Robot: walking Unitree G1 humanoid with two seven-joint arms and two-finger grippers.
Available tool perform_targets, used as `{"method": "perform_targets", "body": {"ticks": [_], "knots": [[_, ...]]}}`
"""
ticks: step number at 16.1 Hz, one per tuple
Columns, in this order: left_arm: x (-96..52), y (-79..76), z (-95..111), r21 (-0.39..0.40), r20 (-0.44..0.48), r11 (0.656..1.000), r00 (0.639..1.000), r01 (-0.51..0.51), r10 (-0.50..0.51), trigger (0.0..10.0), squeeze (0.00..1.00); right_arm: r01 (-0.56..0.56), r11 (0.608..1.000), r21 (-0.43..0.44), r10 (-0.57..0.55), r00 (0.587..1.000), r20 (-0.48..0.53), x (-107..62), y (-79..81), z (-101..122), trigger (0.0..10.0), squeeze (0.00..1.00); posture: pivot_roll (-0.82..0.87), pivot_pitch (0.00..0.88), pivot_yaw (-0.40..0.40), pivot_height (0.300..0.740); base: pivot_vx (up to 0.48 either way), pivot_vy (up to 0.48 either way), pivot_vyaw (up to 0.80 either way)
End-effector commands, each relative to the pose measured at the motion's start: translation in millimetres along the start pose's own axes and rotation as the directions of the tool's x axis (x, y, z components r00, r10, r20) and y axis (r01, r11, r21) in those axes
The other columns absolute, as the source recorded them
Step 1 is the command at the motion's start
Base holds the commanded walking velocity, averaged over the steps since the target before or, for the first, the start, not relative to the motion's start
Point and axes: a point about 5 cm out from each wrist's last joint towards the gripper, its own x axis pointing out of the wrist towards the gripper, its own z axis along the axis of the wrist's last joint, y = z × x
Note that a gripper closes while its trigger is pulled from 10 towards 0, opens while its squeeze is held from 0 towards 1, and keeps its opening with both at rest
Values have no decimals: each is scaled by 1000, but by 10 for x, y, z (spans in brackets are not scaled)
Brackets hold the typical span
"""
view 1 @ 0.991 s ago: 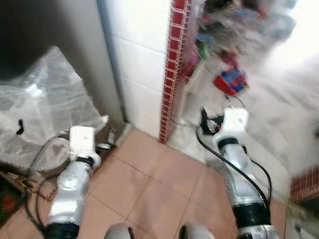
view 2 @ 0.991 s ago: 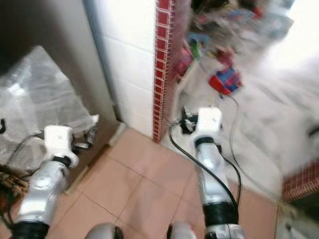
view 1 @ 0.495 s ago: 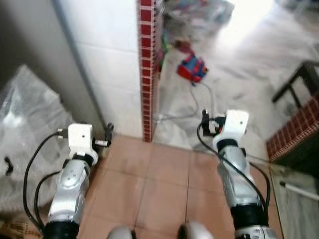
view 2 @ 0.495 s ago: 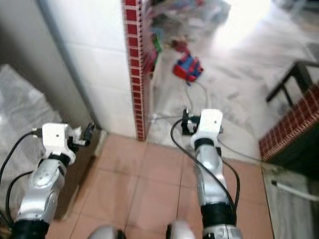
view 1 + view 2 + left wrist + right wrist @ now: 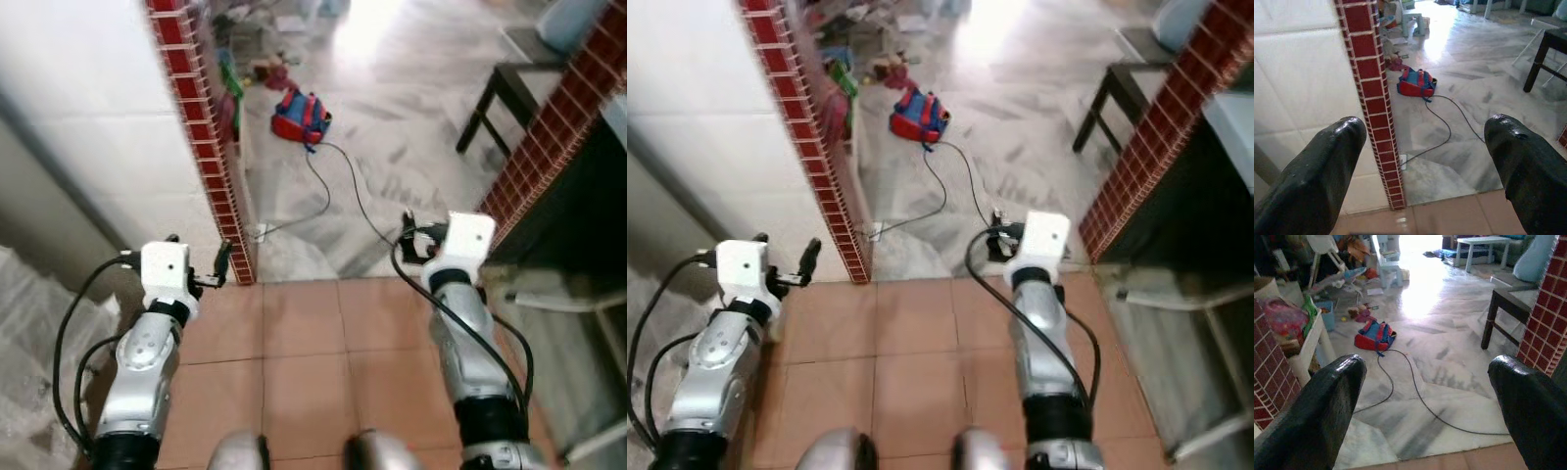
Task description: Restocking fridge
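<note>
Both jaws spread, red backpack [image 5: 300, 116] ahead

Floor, near zone: terracotta square tiles [image 5: 294, 362], dark grout lines. At 12 o'clock they meet grey-veined marble flooring [image 5: 411, 108], glossy, with bright glare toward the far end.

On the marble: red-and-blue backpack [image 5: 301, 116], at 11 o'clock, lying flat. Thin black cable [image 5: 338, 181] running from the backpack across the marble toward the tile edge, branching in two. Small toys and clutter [image 5: 1359, 311] scattered beyond the backpack. Dark wooden table [image 5: 1501, 308] standing at 1 o'clock. Low white table [image 5: 1484, 249] far off at 12 o'clock.
</note>
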Motion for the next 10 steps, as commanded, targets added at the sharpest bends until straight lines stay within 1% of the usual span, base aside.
{"method": "perform_targets", "body": {"ticks": [1,3,5,10], "knots": [[6,-46,15,-1,10,1000,1000,21,-21,10000,0,15,1000,-2,-15,1000,2,-7,-57,4,10000,0,37,80,43,740,0,0,-800],[4,-51,15,-2,12,1000,1000,27,-27,10000,0,23,1000,-6,-23,1000,3,-13,-68,5,10000,0,35,81,44,740,0,0,-800],[5,-58,15,-8,16,999,999,39,-39,10000,0,10,999,-31,-9,1000,24,-24,-62,33,10000,0,32,82,44,740,292,0,-800],[19,-75,19,-13,19,999,999,41,-41,10000,0,9,999,-30,-9,1000,16,-18,-55,21,10000,0,30,77,41,740,348,0,-800]]}}
